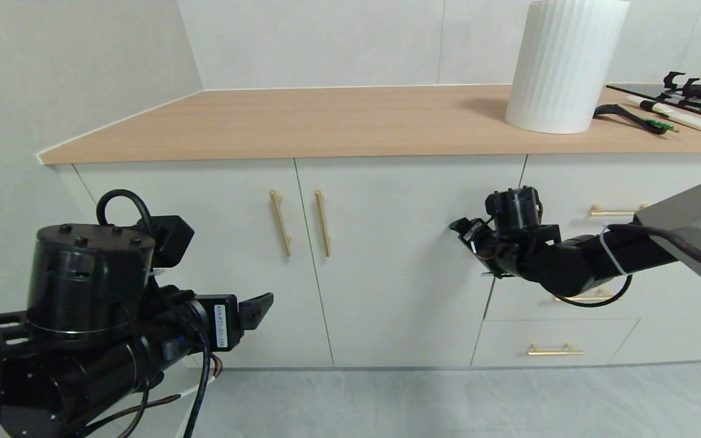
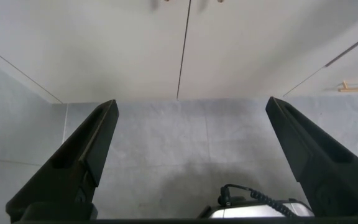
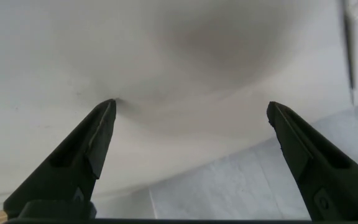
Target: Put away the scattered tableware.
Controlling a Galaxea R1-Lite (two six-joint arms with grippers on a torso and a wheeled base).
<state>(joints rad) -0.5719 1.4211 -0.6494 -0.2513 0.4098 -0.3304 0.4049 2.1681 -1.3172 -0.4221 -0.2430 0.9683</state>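
Note:
The tableware lies on the wooden countertop (image 1: 326, 121) at the far right: a black-handled utensil (image 1: 627, 115), a small green-and-black piece (image 1: 662, 126) and a long white stick-like utensil (image 1: 694, 123). A tall white ribbed container (image 1: 560, 64) stands beside them. My left gripper (image 1: 259, 307) (image 2: 191, 102) hangs low in front of the cabinet doors, open and holding nothing. My right gripper (image 1: 465, 232) (image 3: 191, 104) is open and empty, its tips close to the white cabinet front, well below the counter's edge.
Two cabinet doors with gold vertical handles (image 1: 302, 224) face me. Drawers with gold horizontal handles (image 1: 615, 211) (image 1: 554, 350) sit at the right. A black stove (image 1: 700, 92) occupies the counter's far right end. Grey tiled floor (image 2: 185, 149) spreads below. A wall closes the left side.

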